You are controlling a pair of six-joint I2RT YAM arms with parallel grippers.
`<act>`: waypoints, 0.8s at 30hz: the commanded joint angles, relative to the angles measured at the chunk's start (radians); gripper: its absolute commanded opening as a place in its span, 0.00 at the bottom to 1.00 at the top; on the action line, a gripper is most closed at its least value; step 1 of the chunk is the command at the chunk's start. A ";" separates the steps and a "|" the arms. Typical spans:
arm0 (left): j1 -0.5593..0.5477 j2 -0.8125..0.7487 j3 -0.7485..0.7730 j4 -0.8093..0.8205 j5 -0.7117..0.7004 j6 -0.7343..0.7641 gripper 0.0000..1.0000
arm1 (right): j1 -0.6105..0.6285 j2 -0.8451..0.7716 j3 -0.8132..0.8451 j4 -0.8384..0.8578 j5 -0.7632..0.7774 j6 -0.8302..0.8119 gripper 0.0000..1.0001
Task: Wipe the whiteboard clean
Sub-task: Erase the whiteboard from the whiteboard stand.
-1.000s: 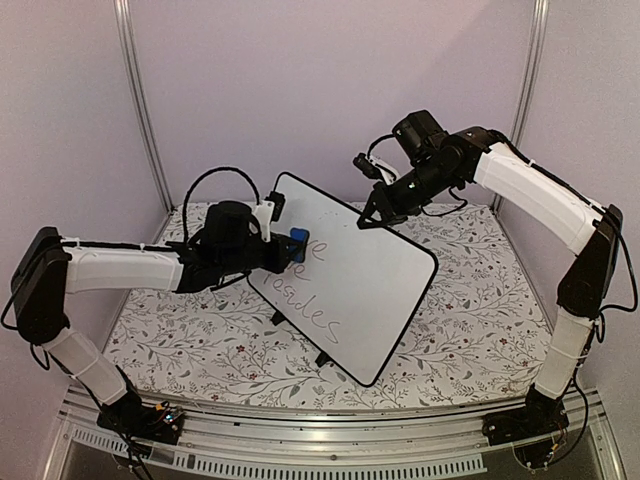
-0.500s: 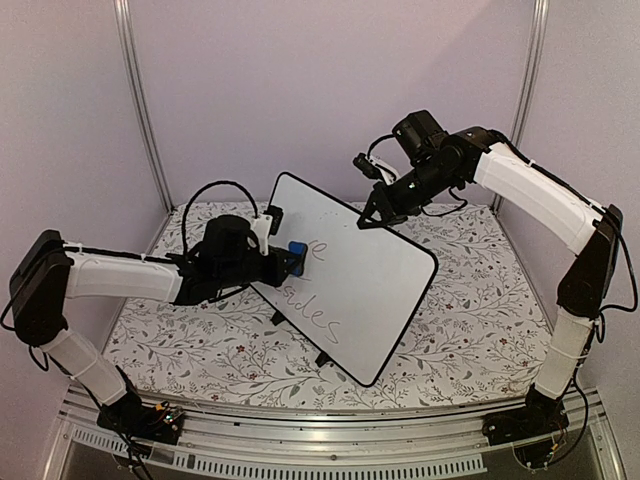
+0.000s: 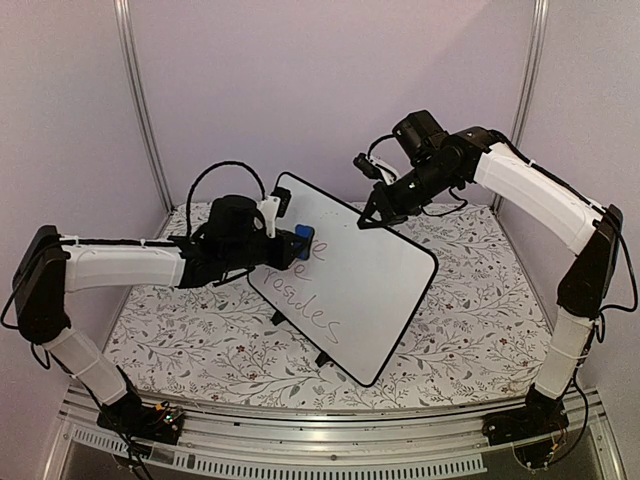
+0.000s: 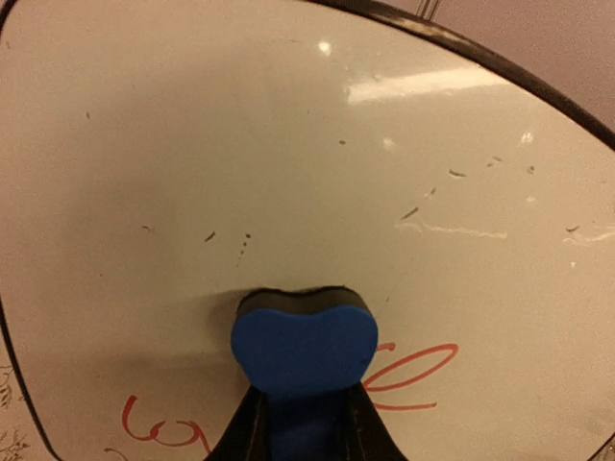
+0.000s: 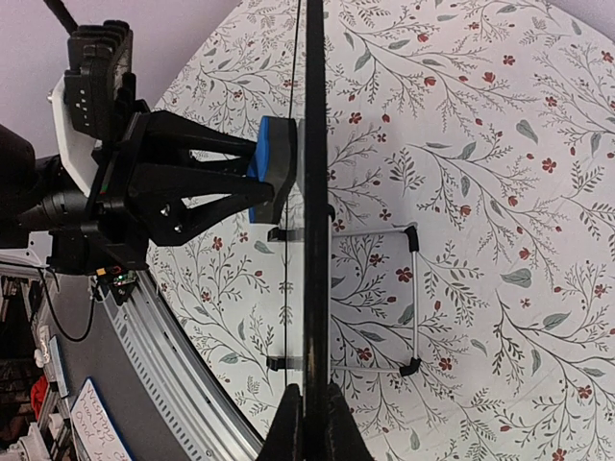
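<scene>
The whiteboard [image 3: 350, 280] stands tilted on small black feet, with a thin black rim and handwriting on its lower left part. My left gripper [image 3: 297, 246] is shut on a small blue eraser block [image 3: 302, 238] and presses it flat on the board's upper left face. In the left wrist view the eraser [image 4: 302, 346] covers the board [image 4: 288, 144] just above red loops of writing [image 4: 413, 375]. My right gripper [image 3: 368, 218] is shut on the board's top edge. In the right wrist view the board's rim [image 5: 314, 192] runs edge-on between my fingers [image 5: 286, 427].
The table has a floral cloth [image 3: 470, 320]. A wire stand [image 5: 413, 298] props the board from behind. Purple walls with metal posts [image 3: 140, 110] close the back and sides. A metal rail [image 3: 300, 455] runs along the near edge.
My left gripper with the eraser moved down and left along the board, then back up and right. The right arm and the board have not moved.
</scene>
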 commanded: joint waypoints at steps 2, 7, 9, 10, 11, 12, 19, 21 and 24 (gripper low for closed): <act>-0.019 0.036 0.028 0.006 0.031 0.006 0.00 | 0.057 -0.017 -0.015 -0.023 -0.078 -0.098 0.00; -0.028 0.022 -0.048 0.035 0.033 -0.022 0.00 | 0.057 -0.016 -0.015 -0.024 -0.077 -0.099 0.00; -0.029 0.015 -0.077 0.044 0.031 -0.033 0.00 | 0.058 -0.016 -0.015 -0.024 -0.076 -0.099 0.00; -0.031 0.010 -0.091 0.048 0.030 -0.037 0.00 | 0.058 -0.015 -0.015 -0.024 -0.077 -0.097 0.00; -0.031 0.005 -0.106 0.053 0.028 -0.042 0.00 | 0.058 -0.015 -0.015 -0.025 -0.078 -0.097 0.00; -0.031 -0.001 -0.119 0.057 0.026 -0.044 0.00 | 0.058 -0.015 -0.015 -0.024 -0.077 -0.097 0.00; -0.033 -0.020 -0.159 0.063 0.021 -0.056 0.00 | 0.059 -0.018 -0.015 -0.025 -0.076 -0.095 0.00; -0.032 -0.020 -0.155 0.062 0.021 -0.053 0.00 | 0.060 -0.018 -0.014 -0.025 -0.076 -0.095 0.00; -0.032 -0.016 -0.130 0.055 0.017 -0.044 0.00 | 0.059 -0.018 -0.014 -0.025 -0.076 -0.095 0.00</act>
